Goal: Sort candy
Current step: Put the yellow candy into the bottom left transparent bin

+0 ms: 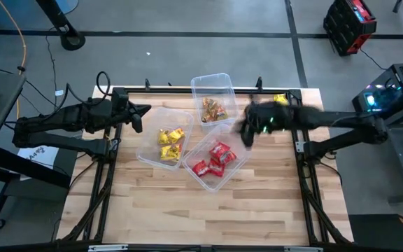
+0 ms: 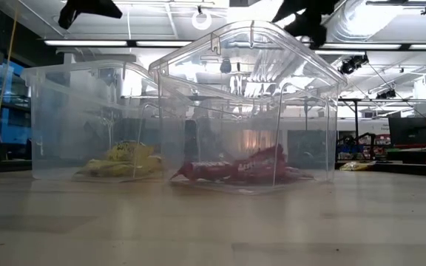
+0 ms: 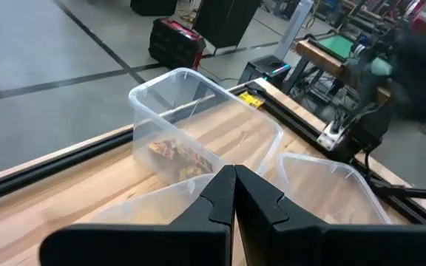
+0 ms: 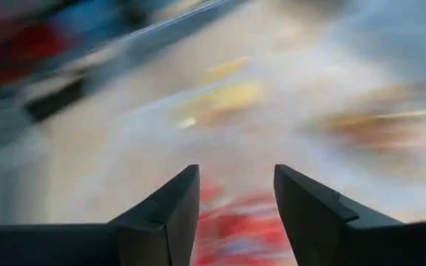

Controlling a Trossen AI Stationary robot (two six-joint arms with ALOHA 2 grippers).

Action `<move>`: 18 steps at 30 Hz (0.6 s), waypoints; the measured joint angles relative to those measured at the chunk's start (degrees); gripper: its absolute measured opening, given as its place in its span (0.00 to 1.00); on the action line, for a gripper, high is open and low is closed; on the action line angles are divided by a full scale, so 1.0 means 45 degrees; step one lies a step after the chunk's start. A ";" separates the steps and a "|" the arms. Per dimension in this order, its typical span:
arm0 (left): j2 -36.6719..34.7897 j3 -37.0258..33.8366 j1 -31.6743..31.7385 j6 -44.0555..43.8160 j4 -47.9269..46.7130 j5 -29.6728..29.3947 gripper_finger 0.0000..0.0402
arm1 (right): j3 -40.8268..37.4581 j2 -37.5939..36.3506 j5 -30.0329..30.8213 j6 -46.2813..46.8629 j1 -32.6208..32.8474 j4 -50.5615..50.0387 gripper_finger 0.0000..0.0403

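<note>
The red candy is lying nearest the low camera, inside a clear tub at about 6 o'clock of the three-tub cluster on the wooden surface. The yellow candy is sitting in a second tub at about 9 o'clock of the cluster, touching the red one's tub at a corner. The brown-gold candy is resting in the third tub at 12 o'clock. One loose yellow packet is lying on the surface near the back rail, at about 2 o'clock of the cluster.

The right pincer is hovering just beside the red tub's far corner, blurred, its fingers standing apart with nothing between them. The left pincer is waiting at 10 o'clock of the yellow tub, its fingers pressed together and holding nothing.
</note>
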 joint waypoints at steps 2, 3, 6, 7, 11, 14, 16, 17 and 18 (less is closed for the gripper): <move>0.0000 0.0000 0.0000 0.0003 -0.0043 -0.0002 0.00 | 0.1445 0.0072 0.3508 0.0298 -0.0566 -0.2351 0.43; 0.0000 0.0000 0.0004 0.0008 -0.0033 0.0000 0.00 | 0.2007 0.0134 0.5199 0.0666 -0.0890 -0.3280 0.43; 0.0000 0.0000 0.0000 0.0010 -0.0008 0.0003 0.00 | 0.2986 0.0356 0.8471 0.1620 -0.2420 -0.5186 0.42; 0.0000 0.0000 0.0000 0.0012 -0.0008 0.0003 0.00 | 0.3067 0.0415 0.8751 0.1818 -0.3068 -0.5290 0.41; 0.0000 0.0000 0.0000 0.0012 0.0001 -0.0019 0.00 | 0.2721 0.1012 0.8356 0.2988 -0.5835 -0.4903 0.39; -0.0005 0.0000 0.0000 0.0003 0.0008 -0.0017 0.00 | 0.2341 0.2089 0.7765 0.3961 -0.7725 -0.4891 0.38; -0.0006 0.0000 0.0000 0.0003 0.0011 0.0005 0.00 | 0.2132 0.2979 0.6974 0.4348 -0.8906 -0.4811 0.38; -0.0010 0.0000 0.0000 0.0003 0.0012 0.0005 0.00 | 0.2046 0.3471 0.6543 0.4389 -0.9419 -0.4699 0.38; -0.0005 0.0000 0.0000 0.0003 0.0016 0.0005 0.00 | 0.1971 0.3992 0.6202 0.4389 -0.9882 -0.4635 0.38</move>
